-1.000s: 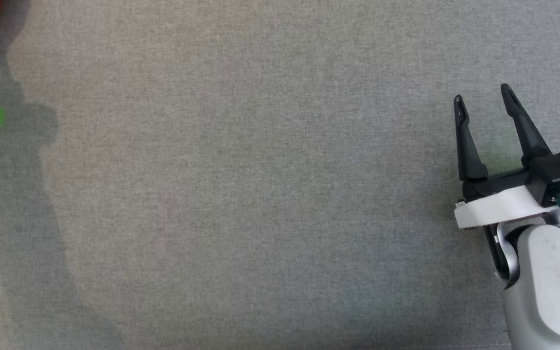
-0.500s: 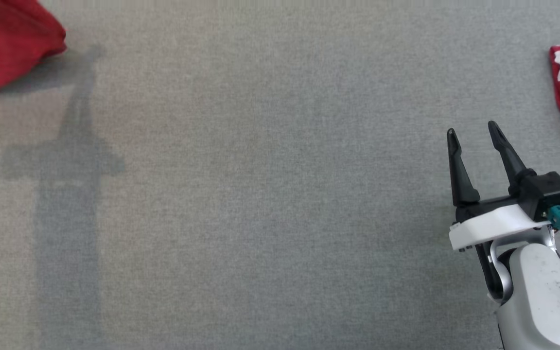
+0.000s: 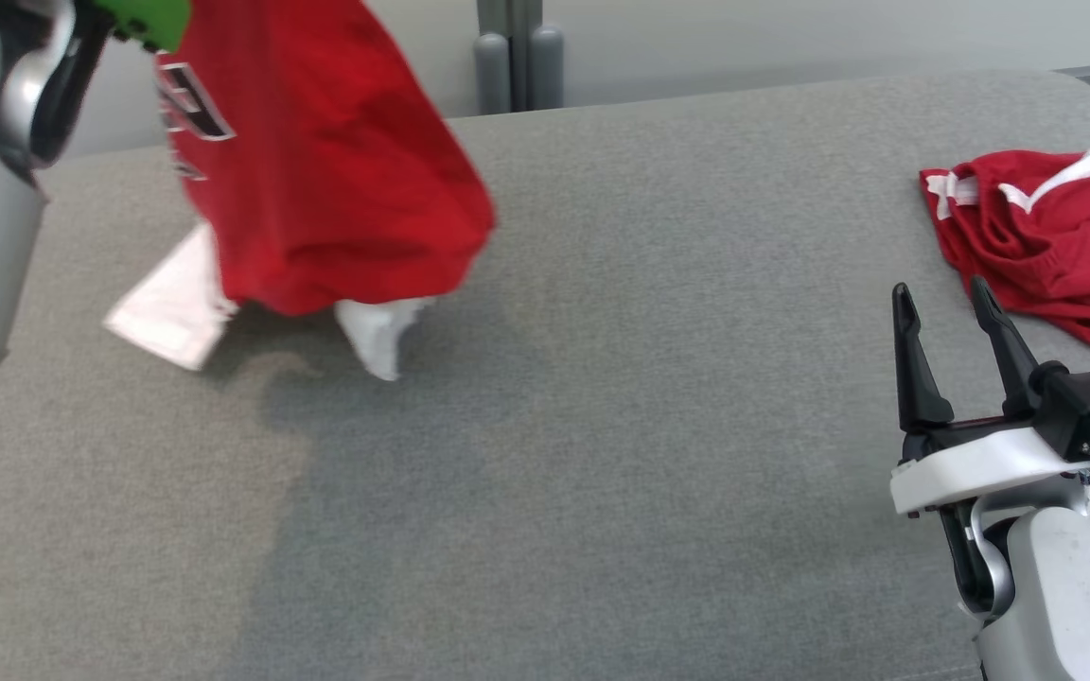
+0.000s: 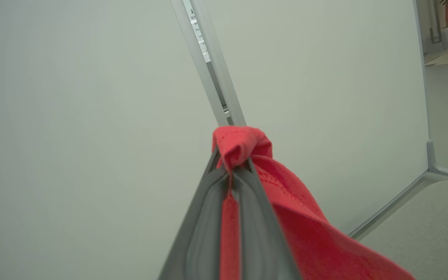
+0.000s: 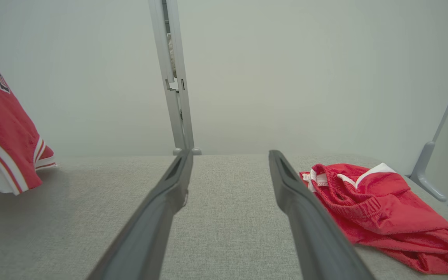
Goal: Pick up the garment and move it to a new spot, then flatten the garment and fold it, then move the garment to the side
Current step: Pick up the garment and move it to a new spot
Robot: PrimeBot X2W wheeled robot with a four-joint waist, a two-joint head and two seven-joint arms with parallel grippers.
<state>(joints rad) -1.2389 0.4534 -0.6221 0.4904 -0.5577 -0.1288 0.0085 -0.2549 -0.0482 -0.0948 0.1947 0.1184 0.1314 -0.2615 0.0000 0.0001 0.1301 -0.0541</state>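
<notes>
While the left claw [image 4: 231, 163] stays out of reach of the tabletop, it is clamped shut on a bunched fold of the red garment [image 3: 318, 170], the cloth pinched between its two dark fingers [image 4: 204, 233] and poking out past their tips. In the head view this garment hangs at the upper left over the grey tabletop [image 3: 649, 426]. It carries dark and white lettering near its top, and two white pieces at its bottom edge reach down to the fabric surface; the blur hides whether they touch it.

There are two red garments in all. The second red garment [image 3: 1046, 236], with white trim, lies crumpled on the tabletop at the far right, well apart from the hanging one.

The right claw [image 3: 940, 286] sits low at the right with its two fingers spread wide and nothing between them. It is near the crumpled garment and not touching it; in the right wrist view that garment lies just to the right of the right-hand finger.

Behind the tabletop, two grey posts stand side by side between pale wall panels.
</notes>
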